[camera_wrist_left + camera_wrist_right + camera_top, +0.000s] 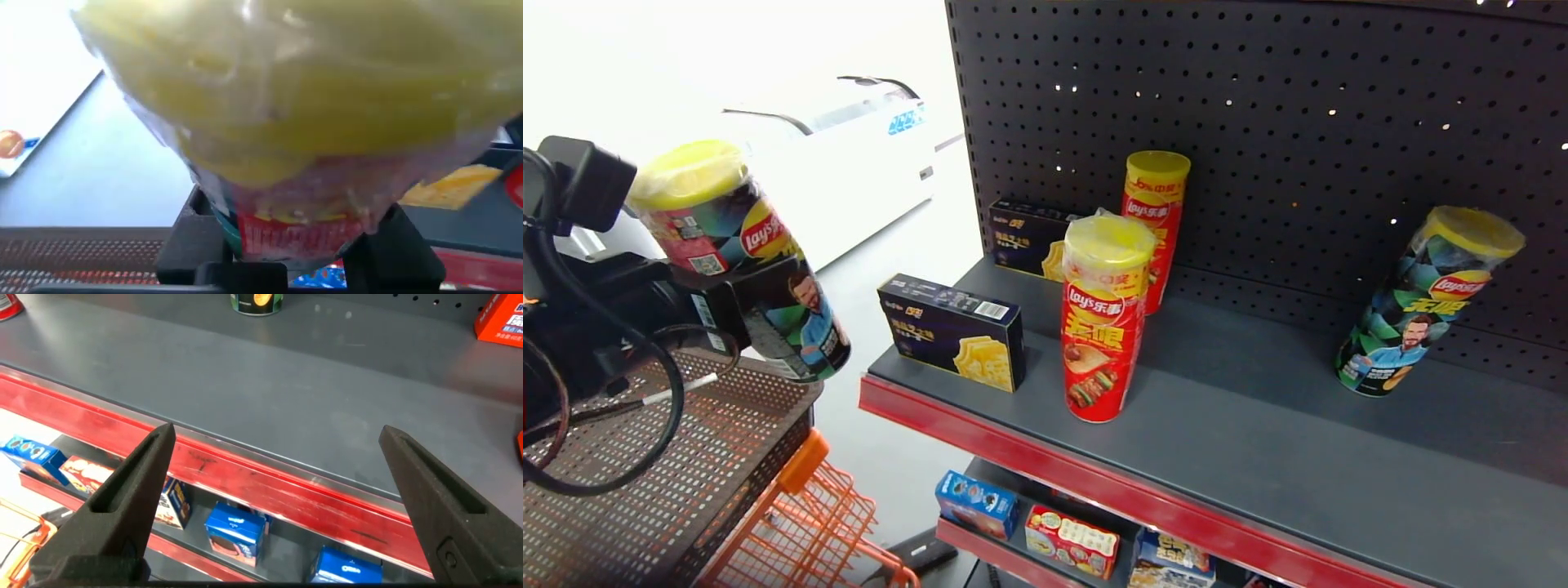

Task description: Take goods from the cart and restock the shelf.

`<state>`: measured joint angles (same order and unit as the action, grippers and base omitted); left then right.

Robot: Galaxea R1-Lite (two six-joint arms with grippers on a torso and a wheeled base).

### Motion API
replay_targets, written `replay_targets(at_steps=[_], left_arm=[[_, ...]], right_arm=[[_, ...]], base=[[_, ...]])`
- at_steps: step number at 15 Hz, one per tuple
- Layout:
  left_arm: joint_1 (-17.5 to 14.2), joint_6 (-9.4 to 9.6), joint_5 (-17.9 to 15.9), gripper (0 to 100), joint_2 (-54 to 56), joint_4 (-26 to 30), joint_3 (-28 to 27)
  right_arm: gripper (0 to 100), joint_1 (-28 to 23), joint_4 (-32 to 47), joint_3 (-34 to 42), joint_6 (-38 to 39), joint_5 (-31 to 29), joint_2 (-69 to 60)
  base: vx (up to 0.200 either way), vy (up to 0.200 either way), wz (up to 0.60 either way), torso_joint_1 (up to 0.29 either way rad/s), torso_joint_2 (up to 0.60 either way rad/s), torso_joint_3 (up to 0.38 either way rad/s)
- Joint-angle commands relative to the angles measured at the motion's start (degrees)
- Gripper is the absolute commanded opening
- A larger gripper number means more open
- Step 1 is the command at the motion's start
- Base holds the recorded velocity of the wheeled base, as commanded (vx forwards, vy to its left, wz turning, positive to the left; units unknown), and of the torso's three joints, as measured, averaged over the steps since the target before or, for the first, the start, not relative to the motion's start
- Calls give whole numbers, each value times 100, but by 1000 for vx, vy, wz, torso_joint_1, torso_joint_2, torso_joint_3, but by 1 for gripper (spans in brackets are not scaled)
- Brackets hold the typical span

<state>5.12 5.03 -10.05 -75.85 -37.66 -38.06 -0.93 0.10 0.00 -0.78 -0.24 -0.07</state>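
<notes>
My left gripper [768, 312] is shut on a chip can [727, 237] with a yellow lid and a dark green wrap, held tilted above the cart [805, 523], left of the shelf [1258, 441]. In the left wrist view the can's lid [310, 82] looms close, with the gripper [294, 263] clamped around the can's body. On the shelf stand a matching green can [1417, 306], two red cans [1104, 318] [1156, 220] and two dark boxes [954, 331] [1023, 237]. My right gripper [278, 502] hangs open over the shelf's red front edge [270, 494], with nothing between its fingers.
A perforated metal tray [686, 457] tops the orange cart. The shelf has free room between the front red can and the green can, and in front of them. Lower shelves hold small boxes [976, 502] [237, 531]. A white freezer [849, 155] stands behind.
</notes>
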Motion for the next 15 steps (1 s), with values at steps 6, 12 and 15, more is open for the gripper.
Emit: replay_targets(at_steps=[6,12,15], left_arm=[[384,-11,-876,0,624,74,361],[903,-20,-894,0,633,153,536],[1492,-2,-876,0,730,329,695]], right_arm=[[100,5,-1,0,-1,-2,7],[100,5,-1,0,-1,-2,7],[100,14,-1,0,-10,24,7]], base=[[0,0,0,0,0,0],[0,0,0,0,0,0],[0,0,0,0,0,0]])
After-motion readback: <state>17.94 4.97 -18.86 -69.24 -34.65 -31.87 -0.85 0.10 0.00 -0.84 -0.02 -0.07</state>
